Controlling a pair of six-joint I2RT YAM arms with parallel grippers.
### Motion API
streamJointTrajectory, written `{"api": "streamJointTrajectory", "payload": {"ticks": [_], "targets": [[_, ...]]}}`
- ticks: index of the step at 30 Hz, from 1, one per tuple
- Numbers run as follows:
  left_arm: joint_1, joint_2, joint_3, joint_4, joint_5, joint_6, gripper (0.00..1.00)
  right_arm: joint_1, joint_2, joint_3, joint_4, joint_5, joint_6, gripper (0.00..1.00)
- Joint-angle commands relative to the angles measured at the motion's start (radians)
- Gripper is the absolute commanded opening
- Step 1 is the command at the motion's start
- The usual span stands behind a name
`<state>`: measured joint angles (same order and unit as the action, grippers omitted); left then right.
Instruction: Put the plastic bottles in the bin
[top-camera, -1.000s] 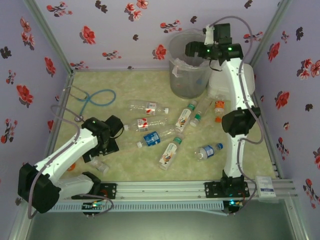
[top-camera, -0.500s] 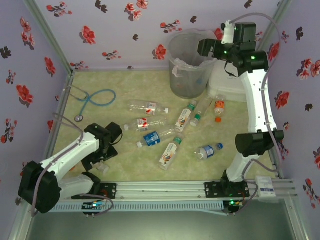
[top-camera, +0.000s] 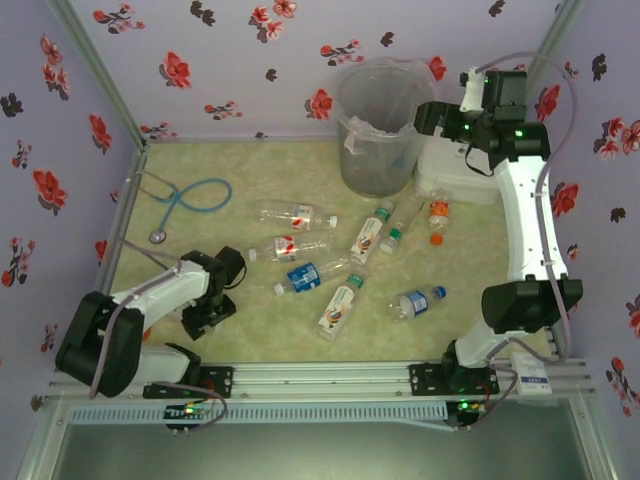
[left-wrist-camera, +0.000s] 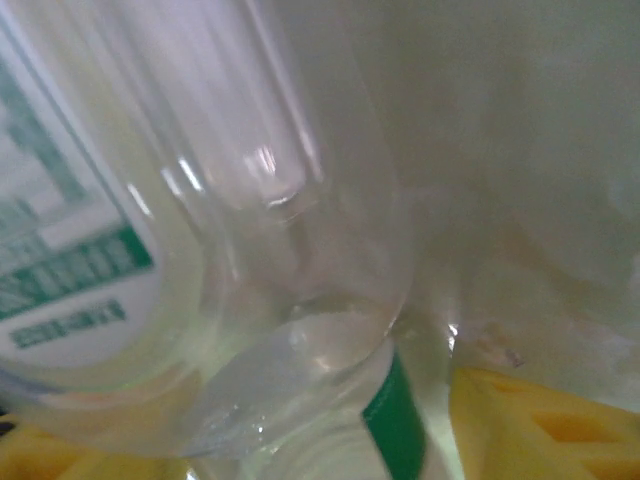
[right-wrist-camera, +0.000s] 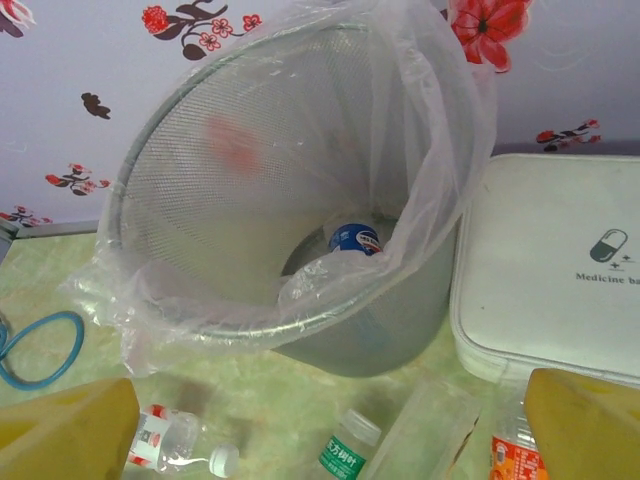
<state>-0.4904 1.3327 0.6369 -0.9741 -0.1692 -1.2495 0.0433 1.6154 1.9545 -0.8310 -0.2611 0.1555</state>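
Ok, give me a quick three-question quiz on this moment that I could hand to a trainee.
1. True or false: the bin has a bottle in it.
2. What sits right beside the bin, on the right arm's side? A) a tray B) a white medicine box C) a kettle
3. Which arm's fingers flank a green-labelled bottle?

Key:
1. True. A blue-labelled bottle lies at the bottom.
2. B, the white medicine box.
3. The left fingers. The right fingers stand open near the bin.
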Motion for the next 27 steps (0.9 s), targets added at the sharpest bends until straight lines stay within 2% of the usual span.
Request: {"api": "streamJointTrajectory", "payload": {"ticks": [1,6,12,17,19,22,25,27], "targets": [[0.007,0.046,0.024,0.039,0.004,0.015,0.59,-0.015,-0.046,-0.042,0.035,0.026,-0.023,0.99],[0.007,0.108,0.08,0.051,-0.016,0.067,0.45,-0.035,-0.098,-0.121,0.058,0.028,0.005,0.99],[0.004,0.133,0.174,0.051,-0.052,0.135,0.37,-0.042,-0.191,-0.253,0.124,0.0,0.074,0.96],[-0.004,0.095,0.251,0.102,-0.071,0.233,0.26,-0.041,-0.319,-0.422,0.279,-0.015,0.162,0.88],[-0.005,0.078,0.283,0.146,-0.075,0.296,0.21,-0.042,-0.358,-0.439,0.298,0.0,0.167,0.86],[-0.006,0.062,0.342,0.191,-0.101,0.354,0.0,-0.04,-0.376,-0.412,0.254,-0.029,0.161,0.87],[-0.007,0.044,0.386,0.252,-0.118,0.418,0.0,-0.029,-0.372,-0.375,0.172,-0.075,0.117,0.88],[-0.014,0.027,0.39,0.338,-0.107,0.475,0.0,-0.017,-0.38,-0.377,0.161,-0.105,0.103,0.84]]}}
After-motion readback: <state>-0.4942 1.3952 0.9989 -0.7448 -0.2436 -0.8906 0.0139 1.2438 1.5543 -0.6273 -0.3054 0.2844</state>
